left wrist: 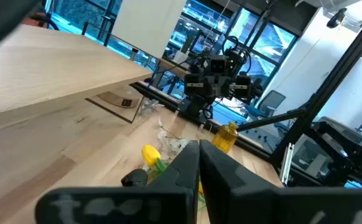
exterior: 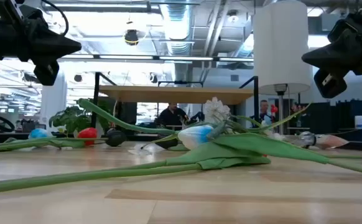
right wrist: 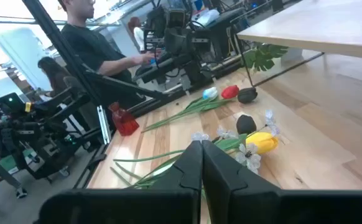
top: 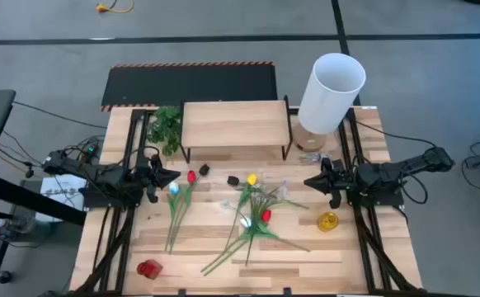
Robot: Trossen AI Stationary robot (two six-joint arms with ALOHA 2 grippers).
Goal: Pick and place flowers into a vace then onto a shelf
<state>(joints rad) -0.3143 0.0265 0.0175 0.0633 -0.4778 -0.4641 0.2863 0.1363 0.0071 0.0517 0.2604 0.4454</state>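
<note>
The flowers lie flat on the slatted table in front of the shelf (top: 236,124). A left bunch has a red tulip (top: 191,176) and a pale blue-white head (top: 174,188). A middle bunch has a yellow tulip (top: 251,178), a black head (top: 232,180) and a red head (top: 265,215). A tall lamp with a white cylindrical shade (top: 332,91) stands at the back right. My left gripper (top: 174,176) hovers shut above the left bunch's heads. My right gripper (top: 308,182) hovers shut to the right of the middle bunch. Both point inward and hold nothing.
A small red vase (top: 148,267) stands near the front left and a small yellow one (top: 328,221) below my right gripper. A bushy leaf sprig (top: 167,124) lies left of the shelf. People (right wrist: 97,43) stand beyond the table's left side.
</note>
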